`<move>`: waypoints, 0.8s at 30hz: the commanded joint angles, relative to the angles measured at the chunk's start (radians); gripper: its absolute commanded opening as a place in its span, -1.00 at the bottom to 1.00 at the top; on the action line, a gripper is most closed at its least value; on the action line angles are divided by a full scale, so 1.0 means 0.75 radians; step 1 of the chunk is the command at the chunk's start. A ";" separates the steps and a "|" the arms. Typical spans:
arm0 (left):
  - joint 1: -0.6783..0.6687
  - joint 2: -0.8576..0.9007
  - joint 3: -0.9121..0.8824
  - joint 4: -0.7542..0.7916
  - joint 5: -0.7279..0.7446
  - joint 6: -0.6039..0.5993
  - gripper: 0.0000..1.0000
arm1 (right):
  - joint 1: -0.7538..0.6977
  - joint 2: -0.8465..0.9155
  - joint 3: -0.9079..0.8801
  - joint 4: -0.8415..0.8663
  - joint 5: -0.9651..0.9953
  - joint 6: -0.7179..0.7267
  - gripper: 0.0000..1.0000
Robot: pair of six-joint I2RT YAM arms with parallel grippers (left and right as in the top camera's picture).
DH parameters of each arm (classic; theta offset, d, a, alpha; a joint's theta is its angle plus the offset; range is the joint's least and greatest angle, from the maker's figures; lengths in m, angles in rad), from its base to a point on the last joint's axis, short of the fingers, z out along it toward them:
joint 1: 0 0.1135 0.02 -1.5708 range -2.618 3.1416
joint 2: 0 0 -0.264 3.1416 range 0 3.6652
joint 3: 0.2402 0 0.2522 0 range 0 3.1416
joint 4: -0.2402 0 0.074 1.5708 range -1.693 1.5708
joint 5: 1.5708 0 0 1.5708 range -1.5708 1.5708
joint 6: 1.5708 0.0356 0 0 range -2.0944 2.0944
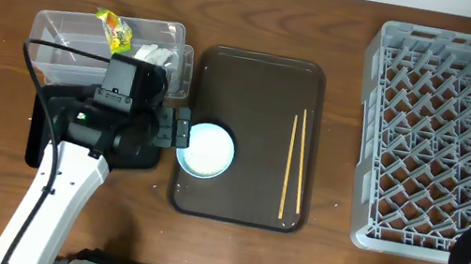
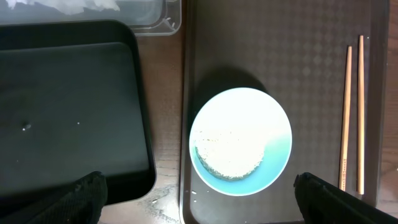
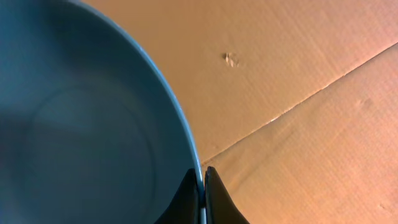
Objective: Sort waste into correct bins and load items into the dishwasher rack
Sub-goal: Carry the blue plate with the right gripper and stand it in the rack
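The rack [image 1: 434, 135] is offering open grid, but its slatted wall is standing in the way of the plate [image 3: 81, 124]. My right gripper [image 3: 203, 186] is clamping the plate's thin rim over cardboard, so a knock could be twisting it loose. My left gripper [image 1: 182, 130] is hovering spread at the bowl [image 2: 240, 142] on the brown tray [image 1: 263, 79]. Tilting early is risking rice [image 2: 229, 155] missing the black tray [image 2: 68, 106] alongside.

The left arm [image 1: 54, 198] is built of white links and black joint housings; a black cable [image 1: 29, 69] is looped beside it, and the left gripper [image 1: 182, 130] is black.
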 commanded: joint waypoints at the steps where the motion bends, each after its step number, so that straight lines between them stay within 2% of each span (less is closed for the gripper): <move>1: 0.003 0.003 -0.008 -0.003 -0.016 0.007 0.97 | -0.012 0.039 0.008 0.019 0.019 -0.036 -0.97; 12: 0.003 0.003 -0.008 -0.002 -0.012 0.000 0.98 | -0.007 0.222 0.008 0.035 0.019 -0.031 -0.97; 24: 0.003 0.003 -0.008 0.021 -0.012 -0.023 0.97 | 0.070 0.229 0.008 -0.033 0.050 0.025 -0.95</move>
